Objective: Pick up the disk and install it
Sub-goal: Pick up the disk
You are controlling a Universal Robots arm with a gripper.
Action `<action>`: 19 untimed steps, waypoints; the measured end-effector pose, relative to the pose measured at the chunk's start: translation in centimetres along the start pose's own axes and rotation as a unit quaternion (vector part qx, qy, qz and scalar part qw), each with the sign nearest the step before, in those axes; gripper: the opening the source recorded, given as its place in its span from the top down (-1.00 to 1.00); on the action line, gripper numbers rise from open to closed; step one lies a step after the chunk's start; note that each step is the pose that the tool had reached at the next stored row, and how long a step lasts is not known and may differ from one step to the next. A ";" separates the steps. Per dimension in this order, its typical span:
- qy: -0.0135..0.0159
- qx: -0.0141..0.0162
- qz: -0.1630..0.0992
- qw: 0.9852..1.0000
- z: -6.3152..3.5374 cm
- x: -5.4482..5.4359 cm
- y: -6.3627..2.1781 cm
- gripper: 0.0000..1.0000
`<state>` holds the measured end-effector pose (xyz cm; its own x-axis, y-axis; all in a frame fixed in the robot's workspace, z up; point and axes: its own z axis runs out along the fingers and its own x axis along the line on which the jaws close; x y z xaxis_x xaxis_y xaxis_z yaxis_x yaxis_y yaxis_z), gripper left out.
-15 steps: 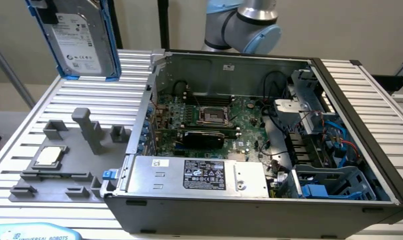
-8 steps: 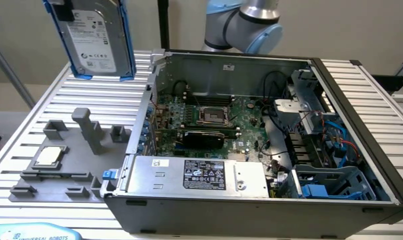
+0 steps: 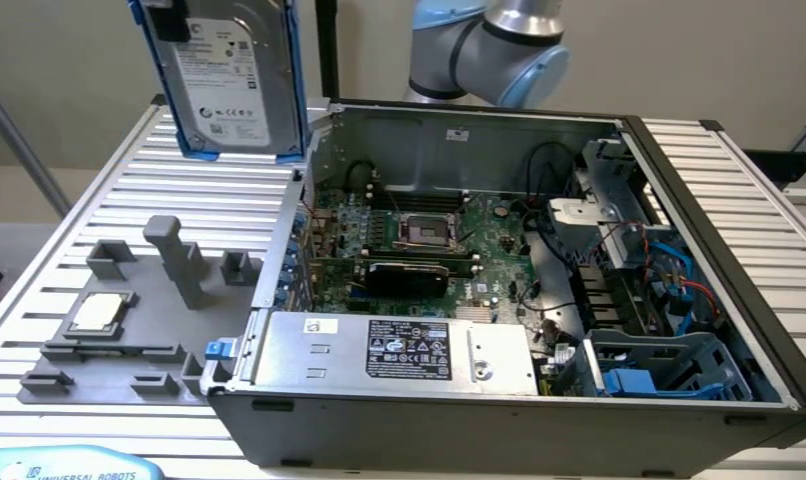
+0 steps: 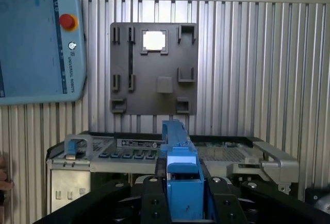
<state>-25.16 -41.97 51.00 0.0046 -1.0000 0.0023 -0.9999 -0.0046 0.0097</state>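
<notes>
The disk [image 3: 230, 80], a silver-grey drive with a white label in a bright blue frame, hangs upright high above the slatted table at the exterior view's left, just outside the open computer case [image 3: 723, 200]. My gripper [image 3: 170, 12] holds it from above, shut on its upper edge. In the wrist view the blue edge of the disk [image 4: 178, 152] runs between the black fingers [image 4: 152, 198] of the gripper [image 4: 183, 199], with the case below it. A blue drive cage [image 3: 657, 370] sits in the case's near corner at the exterior view's right.
A grey fixture plate [image 3: 110, 330] with upright posts and a square CPU chip [image 3: 96, 312] lies on the table beside the case. A silver power supply [image 3: 390, 350] fills the case's near side. A teach pendant [image 4: 36, 38] rests at the table edge, with a hand [image 4: 4, 175] near it.
</notes>
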 end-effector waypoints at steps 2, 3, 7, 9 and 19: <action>-0.001 0.000 0.000 1.000 -0.18 0.3 -0.89 0.35; -0.001 0.000 0.000 1.000 -0.27 0.5 -1.33 0.35; -0.003 0.000 0.000 1.000 -0.55 1.1 -3.17 0.35; -0.004 0.000 0.000 1.000 -0.67 1.4 -4.08 0.35; -0.009 0.000 0.000 1.000 -1.09 3.0 -8.60 0.35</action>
<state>-16.53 -44.95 52.01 0.0046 -0.9999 -0.0163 -0.9999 -0.0048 0.0096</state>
